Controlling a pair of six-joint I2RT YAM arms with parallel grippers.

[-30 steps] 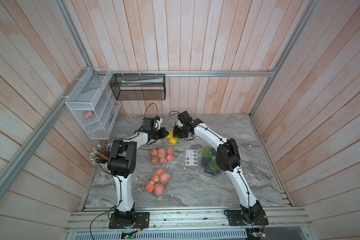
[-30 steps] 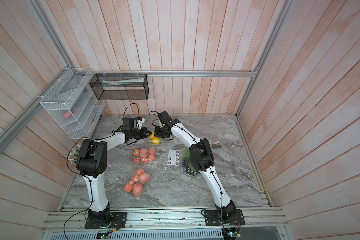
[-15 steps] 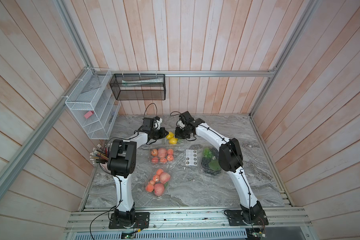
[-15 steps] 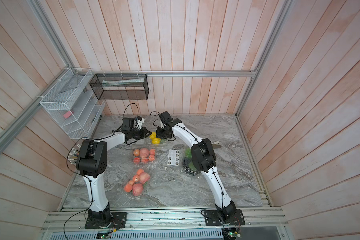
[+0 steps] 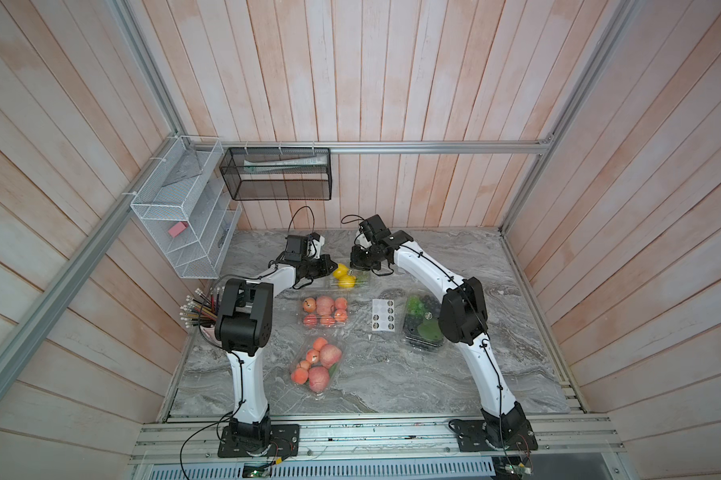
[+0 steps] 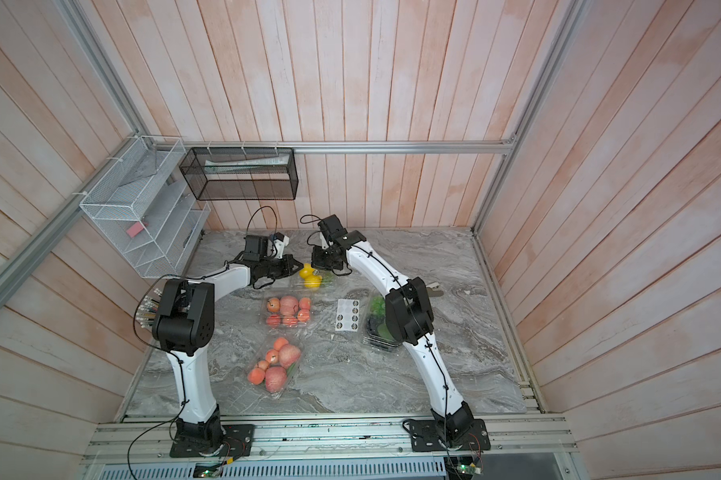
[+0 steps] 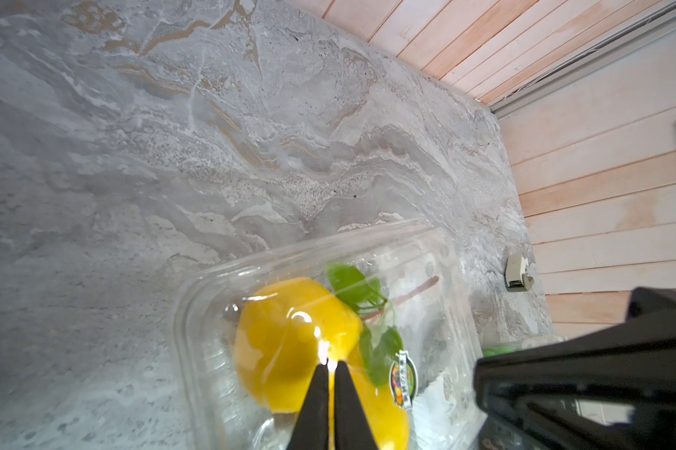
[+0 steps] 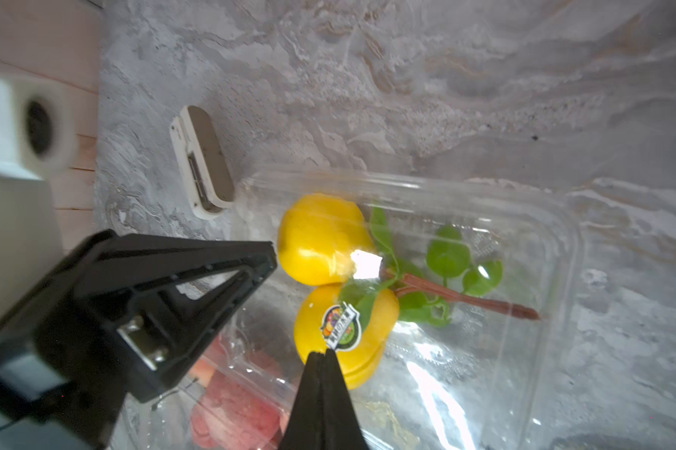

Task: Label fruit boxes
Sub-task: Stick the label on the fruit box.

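The fruit box with yellow fruit [image 5: 347, 277] [image 6: 311, 279] lies at the back of the table, with both grippers at it. My left gripper [image 7: 331, 364] [image 5: 332, 268] is shut, its tips resting on the clear lid [image 7: 211, 343] over a yellow fruit. My right gripper [image 8: 322, 352] [image 5: 358, 271] is shut too, its tips just beside a round label [image 8: 340, 327] [image 7: 403, 376] stuck on that lid [image 8: 523, 241]. Two apple boxes [image 5: 324, 311] [image 5: 317, 365] and the grape box [image 5: 423, 328] lie nearer the front, untouched.
A white sticker sheet [image 5: 382, 316] lies between the apple box and the grapes. A small white clip-like thing [image 8: 202, 161] [image 6: 433, 286] sits near the right arm. A pencil cup [image 5: 200, 311], white wire shelves [image 5: 184, 216] and a black mesh basket [image 5: 275, 174] stand at the left and back.
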